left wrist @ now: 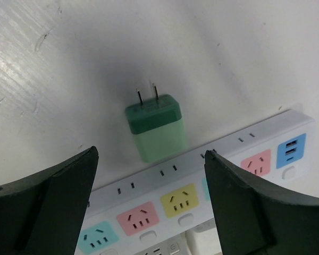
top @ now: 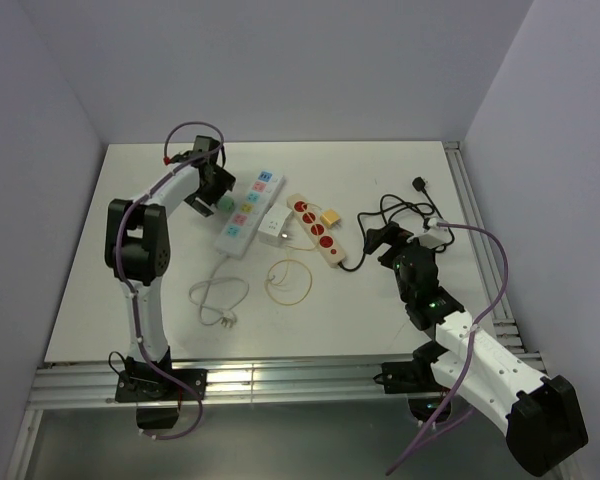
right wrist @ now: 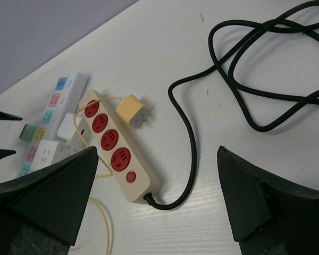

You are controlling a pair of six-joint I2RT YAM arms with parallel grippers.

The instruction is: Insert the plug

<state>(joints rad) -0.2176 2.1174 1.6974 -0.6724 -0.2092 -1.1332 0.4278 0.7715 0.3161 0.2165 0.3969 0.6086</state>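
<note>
A green plug (left wrist: 155, 127) lies flat on the white table, its two prongs pointing away from the white power strip (left wrist: 202, 175) with coloured sockets that it rests beside. My left gripper (left wrist: 151, 154) hovers above it, open, fingers apart on either side and touching nothing. In the top view the green plug (top: 223, 204) sits left of the white strip (top: 248, 213), under the left gripper (top: 212, 190). My right gripper (right wrist: 155, 151) is open and empty above the table, near the end of a beige strip (right wrist: 117, 149) with red sockets.
A yellow plug (right wrist: 133, 111) lies against the beige strip (top: 317, 230). A white adapter (top: 272, 228) sits between the two strips. A black cable (top: 400, 212) coils at the right. A thin yellow cable (top: 290, 280) and a white cable (top: 220, 298) lie nearer the front.
</note>
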